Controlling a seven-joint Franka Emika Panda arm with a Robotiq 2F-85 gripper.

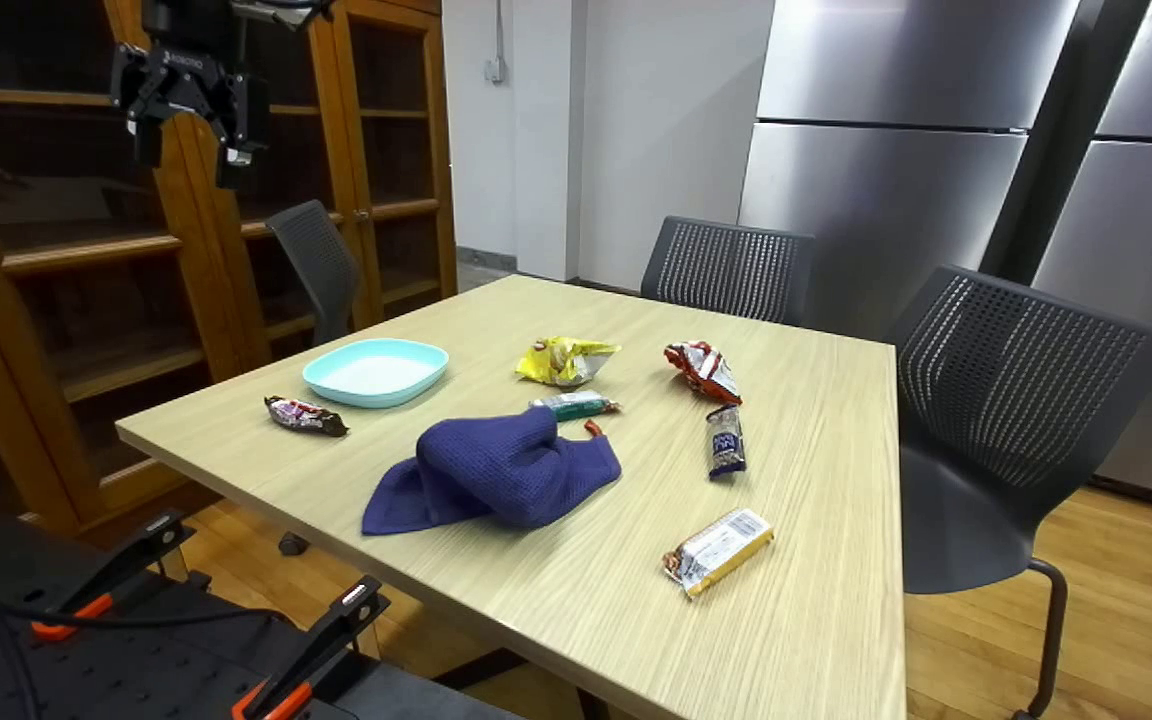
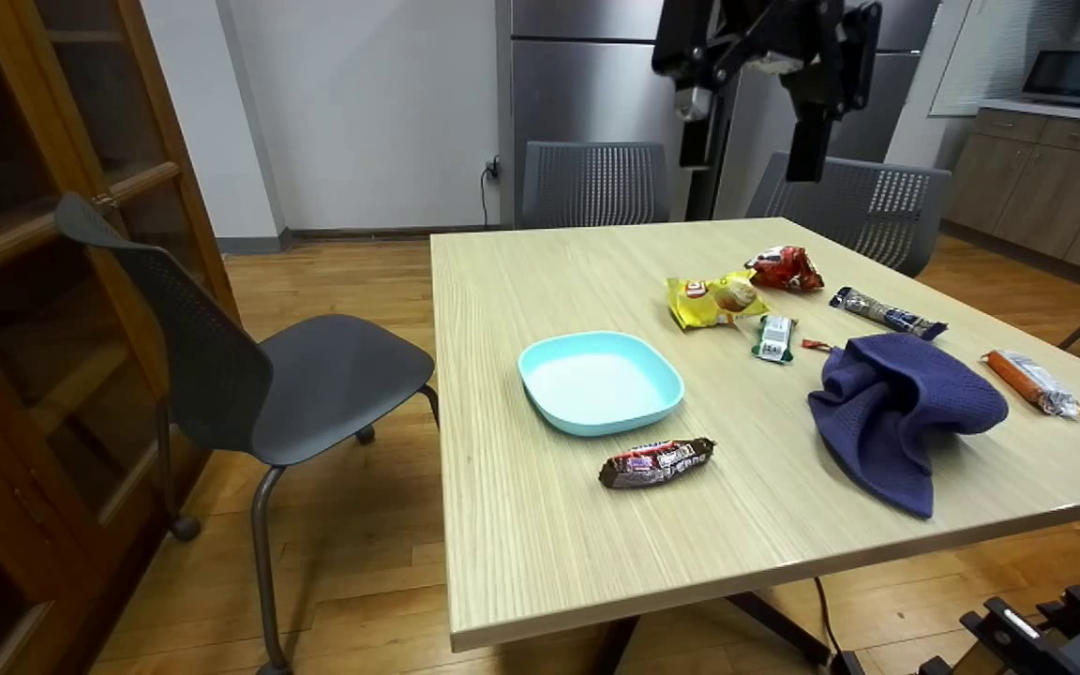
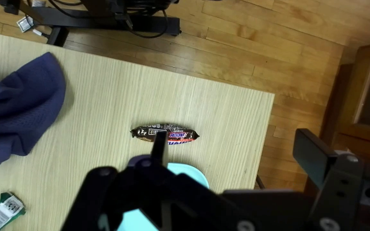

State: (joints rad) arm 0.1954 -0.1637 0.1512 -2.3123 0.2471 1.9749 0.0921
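In both exterior views, the empty end effector [image 1: 189, 160] points downward well above the tabletop [image 1: 806, 420], its fingers [image 2: 809, 150] spread wide. In the wrist view, a dark-wrapped bar [image 3: 181, 136] lies beside the turquoise dish [image 3: 191, 173], partly behind one finger.

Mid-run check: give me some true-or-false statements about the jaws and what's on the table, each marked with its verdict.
1. The brown-wrapped bar lies beside the turquoise dish. True.
2. The jaws are shut on the brown-wrapped bar. False: they stand open and hold nothing.
3. The blue cloth lies crumpled on the table. True.
4. A yellow packet and a red packet both lie on the table. True.
5. The turquoise dish is upside down. False: its open side faces up.
6. The blue cloth covers the brown-wrapped bar. False: they lie apart.
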